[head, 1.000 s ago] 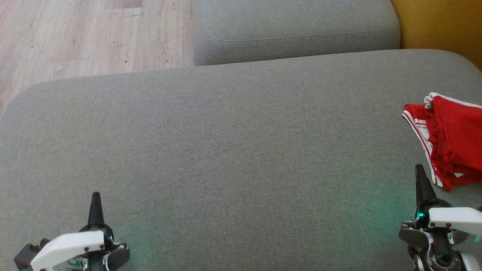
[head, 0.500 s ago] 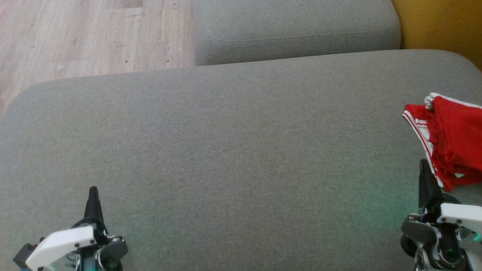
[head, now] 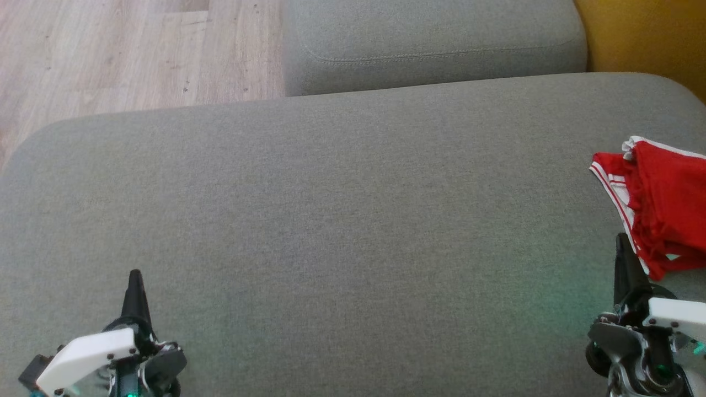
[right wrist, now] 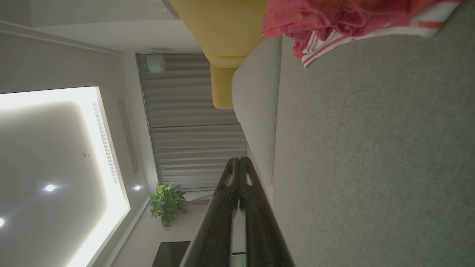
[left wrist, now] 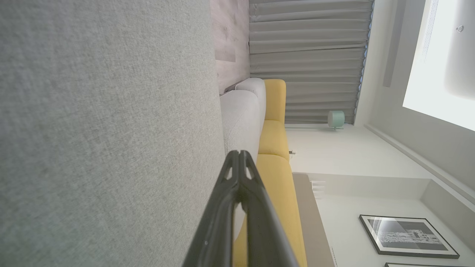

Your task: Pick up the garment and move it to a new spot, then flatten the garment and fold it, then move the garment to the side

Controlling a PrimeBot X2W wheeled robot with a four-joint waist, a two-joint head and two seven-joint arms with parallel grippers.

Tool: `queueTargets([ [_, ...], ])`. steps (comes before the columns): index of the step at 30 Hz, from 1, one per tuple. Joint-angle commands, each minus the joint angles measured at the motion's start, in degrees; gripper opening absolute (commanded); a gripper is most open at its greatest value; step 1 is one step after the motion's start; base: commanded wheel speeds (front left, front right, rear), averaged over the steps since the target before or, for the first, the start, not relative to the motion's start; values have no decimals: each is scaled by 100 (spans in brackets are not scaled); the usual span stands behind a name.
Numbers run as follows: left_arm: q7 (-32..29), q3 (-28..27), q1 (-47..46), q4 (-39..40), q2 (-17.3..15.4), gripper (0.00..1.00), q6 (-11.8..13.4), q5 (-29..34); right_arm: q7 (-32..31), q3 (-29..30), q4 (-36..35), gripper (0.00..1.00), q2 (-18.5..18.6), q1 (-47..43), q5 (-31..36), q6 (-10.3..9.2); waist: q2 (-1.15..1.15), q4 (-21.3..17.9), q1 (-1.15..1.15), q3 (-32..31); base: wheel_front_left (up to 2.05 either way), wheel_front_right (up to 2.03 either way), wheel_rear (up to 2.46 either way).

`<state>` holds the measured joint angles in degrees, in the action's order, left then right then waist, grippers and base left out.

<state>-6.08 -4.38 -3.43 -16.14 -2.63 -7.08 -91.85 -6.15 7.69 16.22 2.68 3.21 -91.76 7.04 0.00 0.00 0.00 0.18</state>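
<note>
We see the left end effector (head: 134, 274) and right end effector (head: 621, 239) closed, empty; the garment (head: 664, 201) lies loosely folded at the right of the sofa (head: 353, 220).

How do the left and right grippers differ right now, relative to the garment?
The right gripper sits close beside the red garment's near edge, apart from it; the left gripper is far from it, over bare grey cushion. The right gripper's tip also reaches further up the head view than the left gripper's. Both are shut and empty, fingers pointing forward.
</note>
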Motion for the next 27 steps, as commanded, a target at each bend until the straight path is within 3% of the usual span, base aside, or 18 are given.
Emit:
queueTargets([
  [1, -42, -216, -277, 208, -25, 0, -41, -30, -35, -115, -220, 0, 20, 298, -39, 45, 0, 0, 0, 0, 0, 0, 0],
  [27, -41, -215, -276, 209, -25, 0, -41, -31, -35, -116, -220, 0, 20, 298, -40, 45, 0, 0, 0, 0, 0, 0, 0],
])
